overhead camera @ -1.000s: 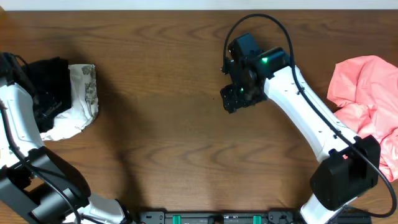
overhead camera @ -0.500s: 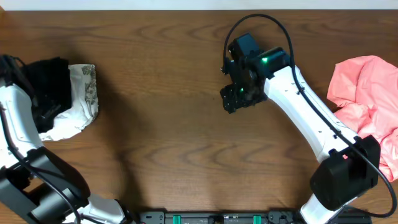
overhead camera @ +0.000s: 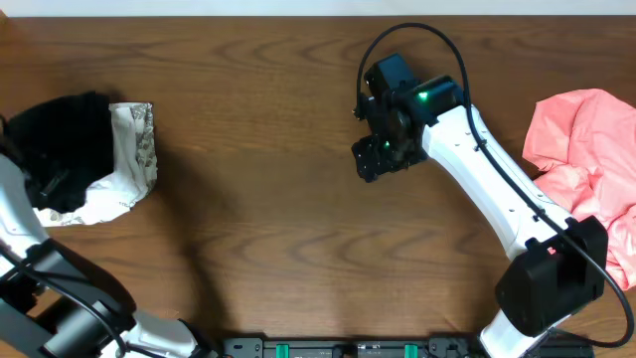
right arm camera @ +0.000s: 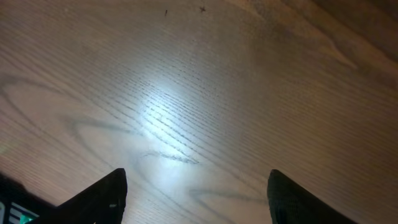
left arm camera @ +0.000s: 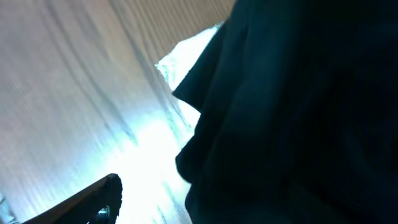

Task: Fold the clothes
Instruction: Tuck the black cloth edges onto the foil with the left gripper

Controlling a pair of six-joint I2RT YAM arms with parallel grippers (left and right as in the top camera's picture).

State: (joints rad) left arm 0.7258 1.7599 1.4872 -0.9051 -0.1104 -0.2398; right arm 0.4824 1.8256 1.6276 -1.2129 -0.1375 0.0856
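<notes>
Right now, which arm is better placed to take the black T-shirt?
Left: the left arm is beside the black T-shirt on the patterned garment; the right gripper hangs open over bare table mid-table.

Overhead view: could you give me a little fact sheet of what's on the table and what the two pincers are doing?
Table: brown wood
Left side: black garment partly over a white-grey patterned garment
Right edge: crumpled salmon-pink garment
Left pincer: open, at the black garment; contact cannot be told
Right pincer: open, empty, above bare wood mid-table
</notes>
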